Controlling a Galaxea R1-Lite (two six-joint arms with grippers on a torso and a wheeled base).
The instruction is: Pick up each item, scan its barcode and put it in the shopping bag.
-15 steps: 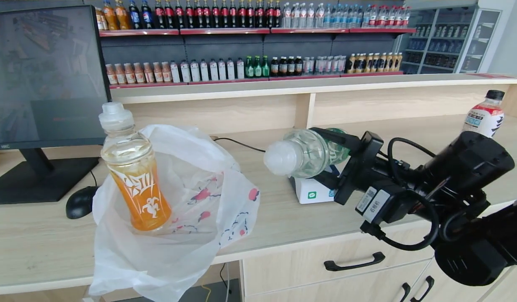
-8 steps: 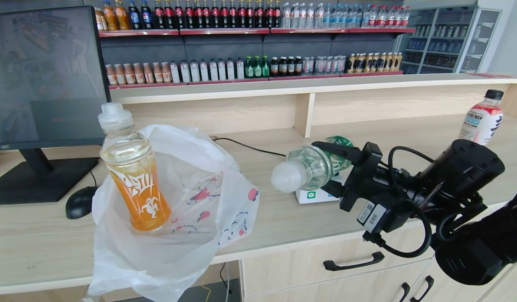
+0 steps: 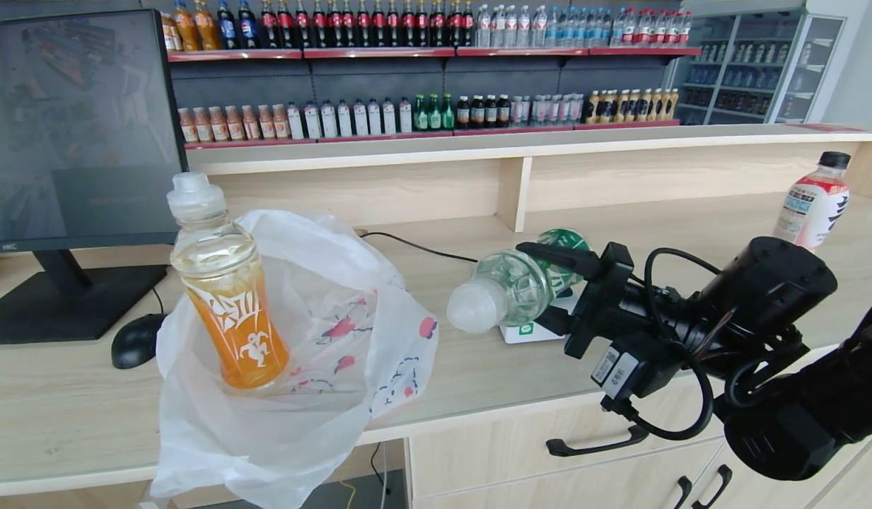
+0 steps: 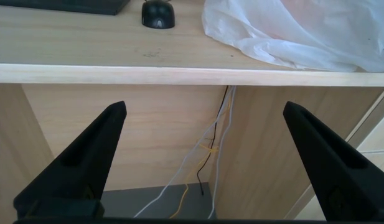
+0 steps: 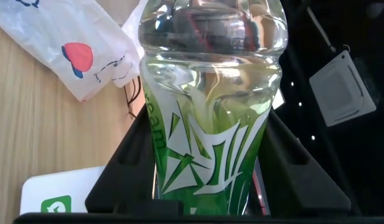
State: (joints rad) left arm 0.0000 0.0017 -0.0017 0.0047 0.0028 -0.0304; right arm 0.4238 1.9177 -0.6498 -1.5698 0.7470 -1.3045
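The right tool point(image 3: 543, 287) grips a green-labelled bottle point(image 3: 510, 283), half hiding the scanner point(image 3: 524, 331); the left tool point(image 4: 204, 155) gapes before the wooden worktop point(image 4: 86, 43).

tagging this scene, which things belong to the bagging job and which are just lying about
Job: green bottle in the right tool, orange drink, shopping bag, white box, white bottle.
Lying about: monitor, mouse, shelf drinks.

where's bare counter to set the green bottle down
Bare counter lies between the shopping bag and the white scanner box, and behind the box toward the black-capped bottle. Crowded: the left end, with monitor stand, mouse and bag.
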